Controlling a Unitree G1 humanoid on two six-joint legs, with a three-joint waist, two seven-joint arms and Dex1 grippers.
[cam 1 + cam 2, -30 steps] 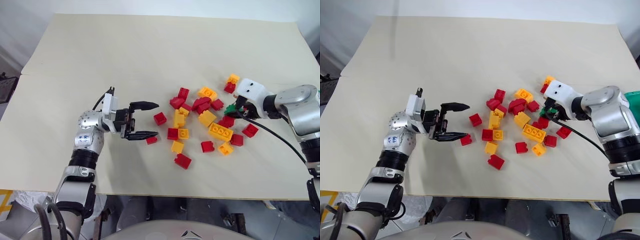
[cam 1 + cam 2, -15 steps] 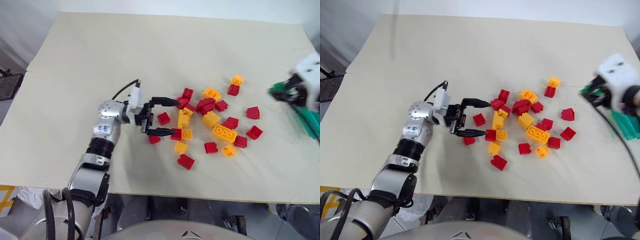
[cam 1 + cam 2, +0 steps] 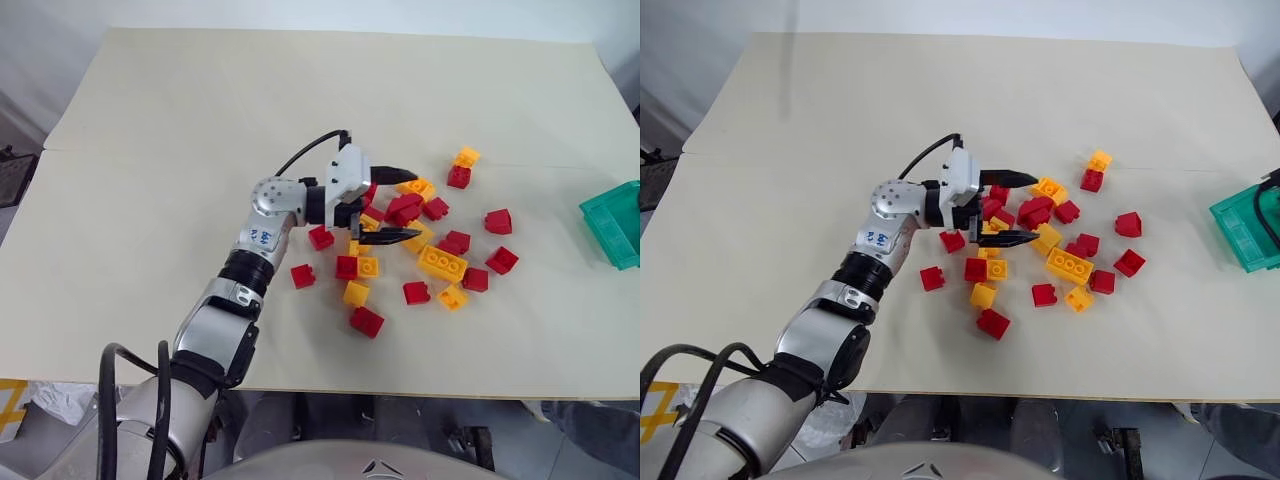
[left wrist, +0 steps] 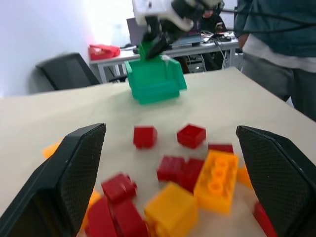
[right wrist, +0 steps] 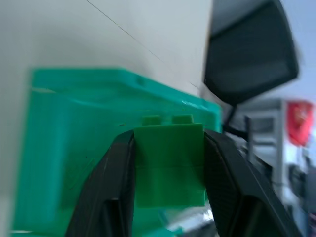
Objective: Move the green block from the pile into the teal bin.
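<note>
The green block (image 5: 170,163) sits between the two fingers of my right gripper (image 5: 169,134), which is shut on it. It hangs over the teal bin (image 5: 74,148). In the left wrist view the right gripper (image 4: 157,39) holds the block just above the bin's (image 4: 153,81) open top. The bin (image 3: 612,225) stands at the table's right edge. My left gripper (image 3: 408,204) is open and level above the left part of the pile (image 3: 440,262) of red and yellow bricks, pointing right, with nothing between its fingers.
The bricks lie on a beige table (image 3: 200,120) with wide bare room at the left and back. Two red bricks lie apart, left of the pile. A person (image 4: 276,44) stands beyond the table's right side, near a desk and a chair.
My right gripper lifted the green block out of the pile and carried it right, out over the teal bin. My left gripper moved right, from beside the pile to above it.
</note>
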